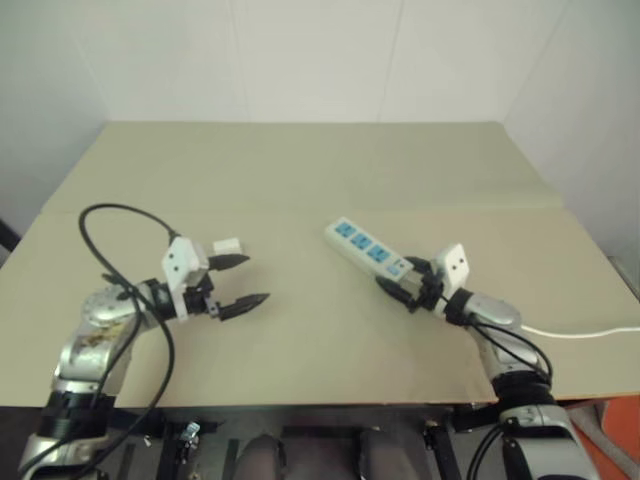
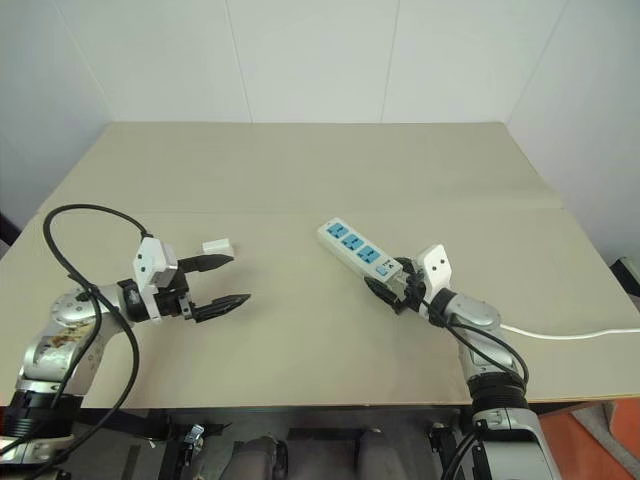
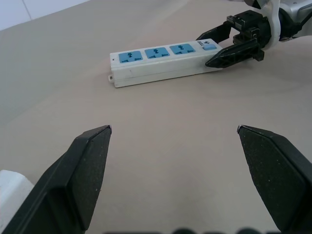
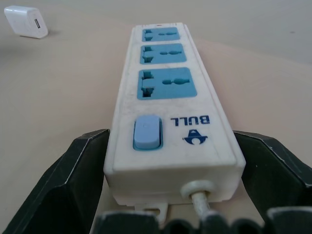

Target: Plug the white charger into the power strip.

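Observation:
The white charger (image 1: pixel 227 245) lies on the tan table just beyond the far finger of my left gripper (image 1: pixel 255 278), apart from it. That gripper hovers open with nothing between its fingers. The power strip (image 1: pixel 365 248), white with blue sockets, lies slanted at the table's middle right. My right gripper (image 1: pixel 400 277) is open, and its two fingers straddle the strip's switch-and-cord end (image 4: pixel 146 131). I cannot tell whether they touch it. The right wrist view also has the charger (image 4: pixel 27 22) far off beyond the strip.
The strip's thin white cord (image 1: pixel 580 332) runs off to the right along the table. A black cable (image 1: pixel 110 215) loops above my left arm. White walls (image 1: pixel 320 60) stand behind the table (image 1: pixel 300 160), and its front edge (image 1: pixel 300 403) is close to me.

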Robot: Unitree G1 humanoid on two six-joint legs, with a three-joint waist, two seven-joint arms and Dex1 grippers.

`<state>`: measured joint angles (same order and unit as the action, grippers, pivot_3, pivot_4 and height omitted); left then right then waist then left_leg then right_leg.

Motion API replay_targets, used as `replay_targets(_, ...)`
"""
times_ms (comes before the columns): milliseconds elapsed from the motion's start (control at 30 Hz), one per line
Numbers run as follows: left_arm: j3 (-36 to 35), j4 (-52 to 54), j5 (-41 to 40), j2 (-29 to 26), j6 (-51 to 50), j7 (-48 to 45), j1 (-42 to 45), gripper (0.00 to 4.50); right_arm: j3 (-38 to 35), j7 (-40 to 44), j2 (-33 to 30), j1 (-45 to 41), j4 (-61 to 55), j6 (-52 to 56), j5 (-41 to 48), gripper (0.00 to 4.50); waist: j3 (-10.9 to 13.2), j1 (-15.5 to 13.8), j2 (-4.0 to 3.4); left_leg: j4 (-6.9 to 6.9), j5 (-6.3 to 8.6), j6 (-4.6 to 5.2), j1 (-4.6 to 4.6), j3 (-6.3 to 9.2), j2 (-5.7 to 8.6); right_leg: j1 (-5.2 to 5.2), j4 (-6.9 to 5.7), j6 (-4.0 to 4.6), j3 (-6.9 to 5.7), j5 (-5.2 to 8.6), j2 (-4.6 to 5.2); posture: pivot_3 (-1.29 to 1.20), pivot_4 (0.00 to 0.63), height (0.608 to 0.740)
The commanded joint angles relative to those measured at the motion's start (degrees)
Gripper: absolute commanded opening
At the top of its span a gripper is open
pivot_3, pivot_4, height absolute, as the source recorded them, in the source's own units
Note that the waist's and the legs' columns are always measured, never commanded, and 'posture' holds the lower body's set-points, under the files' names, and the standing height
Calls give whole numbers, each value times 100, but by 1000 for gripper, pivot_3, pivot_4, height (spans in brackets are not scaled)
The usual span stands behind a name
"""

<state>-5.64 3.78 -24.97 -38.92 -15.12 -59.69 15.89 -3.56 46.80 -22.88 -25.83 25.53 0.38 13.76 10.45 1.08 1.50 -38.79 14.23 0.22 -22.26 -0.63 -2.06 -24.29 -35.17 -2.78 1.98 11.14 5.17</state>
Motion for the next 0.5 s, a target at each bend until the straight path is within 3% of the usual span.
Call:
replay_targets(33,-145,164,-117,-9,69,13,122,4500,-163,17,-22,-167,-3,-92,138,4462,0,0,0,0,0,0,0,0,0,0,0,0,0,0,0,0,150,740)
replay_targets(100,-139,156,-103,-8,83,10,108,4500,-170,30,-16,-192,33,-74,168,4462,0,2,0,0,0,0,1,0,0,0,0,0,0,0,0,0,150,740)
replay_targets(267,-164,195,-98,-13,89,33,33,4500,-136,50,34,-215,76,-111,202,3416,0,5,0,0,0,0,0,0,0,0,0,0,0,0,0,0,150,740)
replay_targets(500,-216,289,-114,-20,74,110,-69,4500,-83,116,83,-271,207,-229,150,3417,0,30,0,0,0,0,2,0,-1,0,-2,0,1,0,-1,0,150,740)
